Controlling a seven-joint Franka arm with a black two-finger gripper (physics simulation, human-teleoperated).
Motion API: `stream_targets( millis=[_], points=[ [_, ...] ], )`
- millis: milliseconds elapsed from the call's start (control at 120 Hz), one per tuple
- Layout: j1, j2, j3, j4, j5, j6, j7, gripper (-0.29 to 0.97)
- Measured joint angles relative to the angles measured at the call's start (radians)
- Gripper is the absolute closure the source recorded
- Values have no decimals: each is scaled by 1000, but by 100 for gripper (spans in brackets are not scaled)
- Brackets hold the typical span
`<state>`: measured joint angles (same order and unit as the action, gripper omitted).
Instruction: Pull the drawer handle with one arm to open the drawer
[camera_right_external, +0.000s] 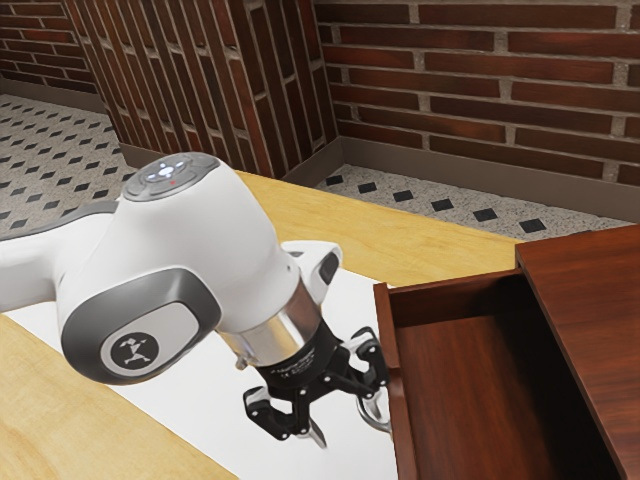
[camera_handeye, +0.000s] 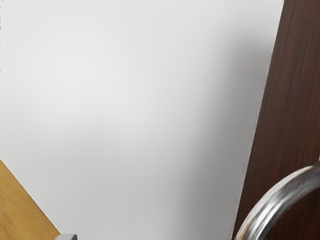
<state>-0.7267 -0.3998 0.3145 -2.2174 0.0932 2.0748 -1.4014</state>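
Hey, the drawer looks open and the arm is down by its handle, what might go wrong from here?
1. The drawer stands well out of the cabinet. More pulling might drag it off its runners or shift the cabinet.
2. The gripper sits right by the metal handle, low over the white mat. Backing away at an angle could snag the handle or scrape the mat.

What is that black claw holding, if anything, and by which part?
It holds nothing. The gripper sits right at the curved metal handle of the open drawer, but it does not clamp that handle.
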Motion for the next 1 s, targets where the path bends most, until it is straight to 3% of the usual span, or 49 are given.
stream_targets(
  millis=[475, 683, 792, 875, 917, 1000],
  points=[
    [-1, -36, 9, -21, 19, 3, -4, 27],
    [-2, -80, 0, 36, 71, -25, -7, 27],
    [145, -39, -20, 319, 13, -163, -25, 21],
    [399, 60, -154, 617, -37, -366, -58, 14],
    [478, 91, -178, 680, -52, -446, -70, 11],
    [553, 145, -190, 714, -65, -556, -91, 8]
  ],
)
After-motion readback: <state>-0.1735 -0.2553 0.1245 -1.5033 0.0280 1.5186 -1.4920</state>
